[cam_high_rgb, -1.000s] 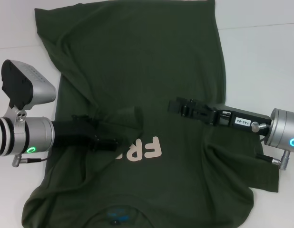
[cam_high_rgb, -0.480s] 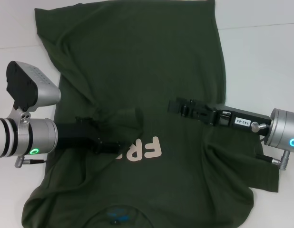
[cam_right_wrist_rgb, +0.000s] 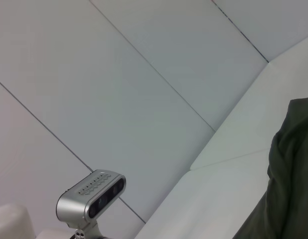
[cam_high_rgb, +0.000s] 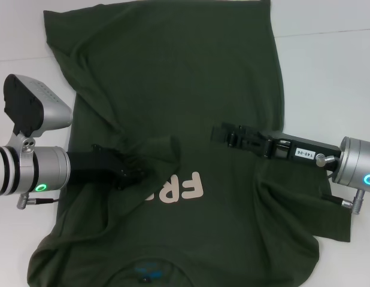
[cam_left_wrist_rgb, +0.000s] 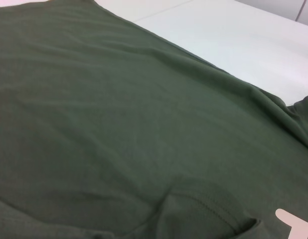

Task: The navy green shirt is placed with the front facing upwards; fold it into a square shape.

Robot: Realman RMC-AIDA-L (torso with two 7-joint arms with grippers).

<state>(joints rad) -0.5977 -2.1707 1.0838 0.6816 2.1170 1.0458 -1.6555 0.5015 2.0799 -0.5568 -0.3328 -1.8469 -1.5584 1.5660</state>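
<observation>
- The navy green shirt lies spread on the white table, hem at the far side, neck with a small blue label at the near edge; pale lettering shows on the chest.
- Left sleeve: folded inward over the chest, its hemmed edge lying just beside the lettering and covering part of it.
- Left gripper: low on the shirt at the folded sleeve, reaching in from the left; its dark fingers merge with the cloth, so whether they are spread or pinching cannot be told.
- Right gripper: over the right half of the chest, reaching in from the right, nothing between its fingers; whether they are spread or pressed together cannot be told.
- Right sleeve: partly drawn in, bunched in folds under the right arm, its outer edge extending onto the table.
- Far hem: left corner reaches farther left than the body edge; a diagonal crease runs from it toward the left gripper.
- Open room: bare table to the far left, far right and near left of the shirt.
- Left wrist view: smooth green cloth with table beyond its edge.
</observation>
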